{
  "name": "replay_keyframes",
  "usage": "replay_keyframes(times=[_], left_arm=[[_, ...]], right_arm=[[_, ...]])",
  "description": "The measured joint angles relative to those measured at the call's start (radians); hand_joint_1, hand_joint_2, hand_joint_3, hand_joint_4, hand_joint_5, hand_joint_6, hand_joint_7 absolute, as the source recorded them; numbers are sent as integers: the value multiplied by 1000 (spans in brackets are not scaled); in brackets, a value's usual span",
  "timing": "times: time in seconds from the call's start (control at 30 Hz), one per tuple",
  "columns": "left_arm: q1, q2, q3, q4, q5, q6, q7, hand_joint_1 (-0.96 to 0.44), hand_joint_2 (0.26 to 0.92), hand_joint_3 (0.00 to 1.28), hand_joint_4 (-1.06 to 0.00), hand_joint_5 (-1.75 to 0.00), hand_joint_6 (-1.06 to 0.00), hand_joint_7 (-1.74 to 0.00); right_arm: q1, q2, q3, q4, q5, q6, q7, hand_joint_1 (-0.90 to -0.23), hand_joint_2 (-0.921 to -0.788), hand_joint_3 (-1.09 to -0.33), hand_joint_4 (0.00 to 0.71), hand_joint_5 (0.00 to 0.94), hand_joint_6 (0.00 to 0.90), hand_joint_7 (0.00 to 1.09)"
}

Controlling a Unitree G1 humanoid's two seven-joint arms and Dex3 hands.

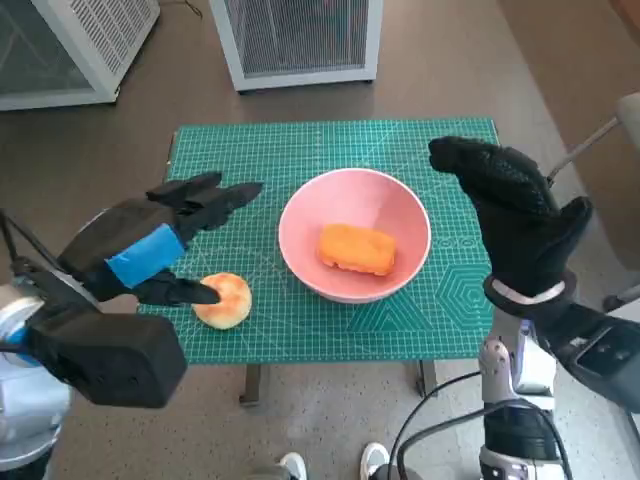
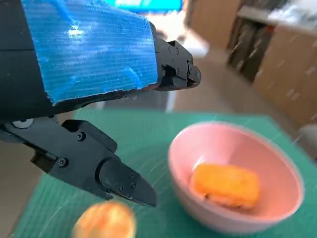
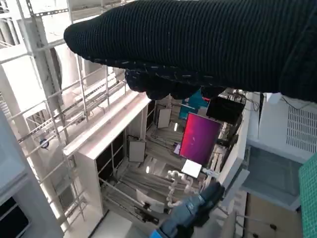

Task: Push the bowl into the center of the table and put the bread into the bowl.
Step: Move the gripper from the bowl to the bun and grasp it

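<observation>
- Up close first: my left hand (image 1: 160,245) hangs well above the near left part of the green cutting mat (image 1: 330,150), fingers spread, holding nothing. One black fingertip is above the round bread roll (image 1: 224,300), not touching it.
- Left wrist view gives the same hand (image 2: 84,99) from behind: blue tape across its back, one finger pointing down above the blurred roll (image 2: 105,220), another stretched out toward the bowl.
- My right hand (image 1: 515,215) is raised at the mat's right edge, gloved fingers together and slightly curled, nothing in them. It stands clear of the bowl.
- Right wrist view shows only the glove (image 3: 198,44) as a dark band, with a tilted room of shelving and a screen behind it. No table contents there.
- Pink bowl (image 1: 354,235) sits about mid-mat, slightly toward the right. An orange rectangular bread piece (image 1: 356,249) lies inside on its floor.
- Left wrist view confirms that piece (image 2: 226,184) lies flat in the bowl (image 2: 277,163), apart from the roll on the mat.
- Beyond the table: white slatted units (image 1: 300,40) on the floor at the far side, shoe tips (image 1: 335,464) at the near edge.
</observation>
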Motion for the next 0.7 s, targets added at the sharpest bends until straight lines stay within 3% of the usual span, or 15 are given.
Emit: replay_keyframes(times=[0.27, 0.7], left_arm=[[36, 29, -9, -11, 4, 71, -15, 111, 745, 6, -153, 0, -273, -24], [78, 35, -80, 4, 39, 69, 20, 25, 740, 2, -173, -5, -300, -14]], right_arm=[[0, 1, 5, 0, 0, 8, 0, -371, -921, -489, 598, 14, 150, 698], [0, -1, 6, -1, 3, 17, 1, -372, -921, -489, 599, 13, 143, 708]])
